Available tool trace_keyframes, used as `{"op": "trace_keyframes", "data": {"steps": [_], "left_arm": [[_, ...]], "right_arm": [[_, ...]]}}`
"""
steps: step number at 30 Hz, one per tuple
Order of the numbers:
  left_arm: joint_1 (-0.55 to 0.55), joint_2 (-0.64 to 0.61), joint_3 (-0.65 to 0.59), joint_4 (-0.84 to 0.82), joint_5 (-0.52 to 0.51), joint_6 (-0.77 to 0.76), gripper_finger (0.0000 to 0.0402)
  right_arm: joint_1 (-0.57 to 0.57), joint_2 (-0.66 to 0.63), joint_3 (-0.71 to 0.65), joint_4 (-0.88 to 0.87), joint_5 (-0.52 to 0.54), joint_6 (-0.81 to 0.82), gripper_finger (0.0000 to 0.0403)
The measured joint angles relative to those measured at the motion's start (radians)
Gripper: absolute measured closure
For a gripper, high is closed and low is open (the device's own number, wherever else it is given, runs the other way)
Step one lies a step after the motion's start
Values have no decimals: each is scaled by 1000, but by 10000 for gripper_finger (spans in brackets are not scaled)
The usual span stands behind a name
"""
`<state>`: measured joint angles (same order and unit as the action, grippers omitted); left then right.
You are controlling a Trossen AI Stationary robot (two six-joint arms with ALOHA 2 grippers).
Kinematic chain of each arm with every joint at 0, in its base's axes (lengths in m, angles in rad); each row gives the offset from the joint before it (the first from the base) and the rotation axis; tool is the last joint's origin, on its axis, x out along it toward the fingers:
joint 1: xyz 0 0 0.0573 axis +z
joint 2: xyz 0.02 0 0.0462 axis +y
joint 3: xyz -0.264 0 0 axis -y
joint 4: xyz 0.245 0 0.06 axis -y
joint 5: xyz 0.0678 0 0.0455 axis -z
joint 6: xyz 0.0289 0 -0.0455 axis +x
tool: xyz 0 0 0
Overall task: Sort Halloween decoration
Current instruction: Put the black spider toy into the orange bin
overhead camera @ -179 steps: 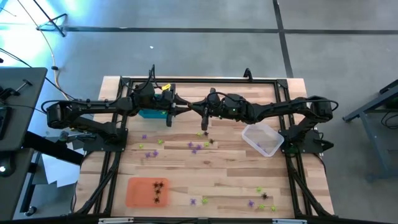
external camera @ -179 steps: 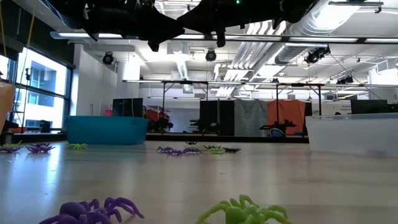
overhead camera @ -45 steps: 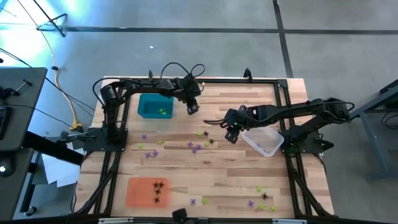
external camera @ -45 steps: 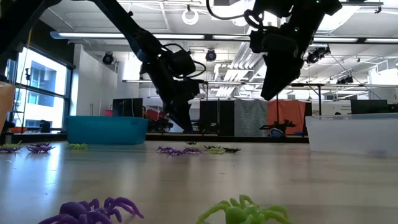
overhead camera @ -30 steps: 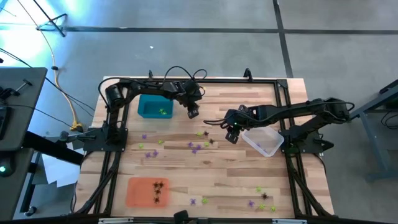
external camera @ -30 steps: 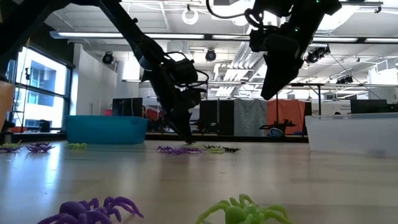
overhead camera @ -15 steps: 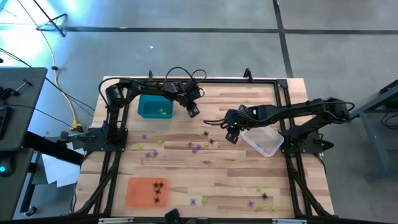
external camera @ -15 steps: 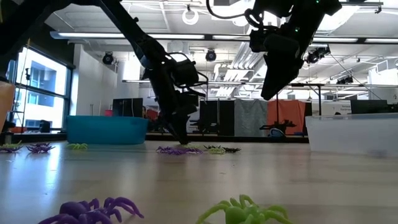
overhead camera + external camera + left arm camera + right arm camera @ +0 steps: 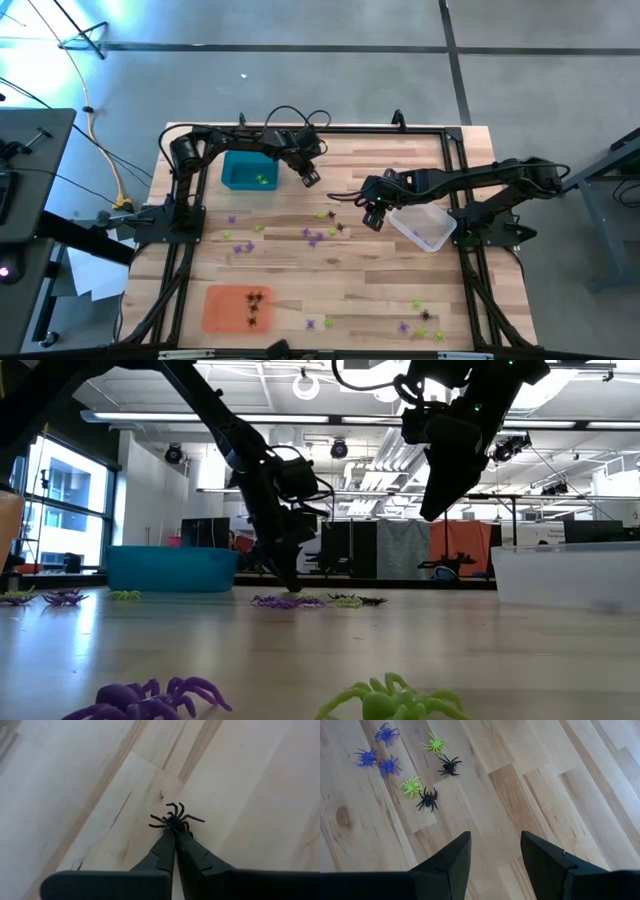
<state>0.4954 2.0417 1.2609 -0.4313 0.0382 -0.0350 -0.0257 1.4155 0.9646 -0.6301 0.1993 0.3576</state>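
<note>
Left gripper [image 9: 176,831] pinched a black spider [image 9: 174,819] just right of the teal tray [image 9: 250,172]; right gripper [image 9: 495,852] hung spread, farther right of it, beside the clear tray [image 9: 425,224].

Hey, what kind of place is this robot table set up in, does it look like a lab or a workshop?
Probably a large open lab or workshop: the low view shows exposed silver ceiling ducts, long strip lights and framed work tables further back. From above, the pale wooden table stands on a bare grey concrete floor.

left end effector [image 9: 175,831] pinched closed, arm angled low; right end effector [image 9: 495,851] hovers partly open.
</note>
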Motion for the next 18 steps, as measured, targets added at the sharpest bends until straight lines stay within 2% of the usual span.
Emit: {"op": "trace_keyframes", "data": {"steps": [7, 18], "left_arm": [[-2, -37, 17, -64, 57, -7, 401], [-31, -158, 64, -143, 56, 10, 401]], "right_arm": [[0, 0, 0, -1, 0, 0, 234], [0, 0, 0, -1, 0, -11, 234]]}}
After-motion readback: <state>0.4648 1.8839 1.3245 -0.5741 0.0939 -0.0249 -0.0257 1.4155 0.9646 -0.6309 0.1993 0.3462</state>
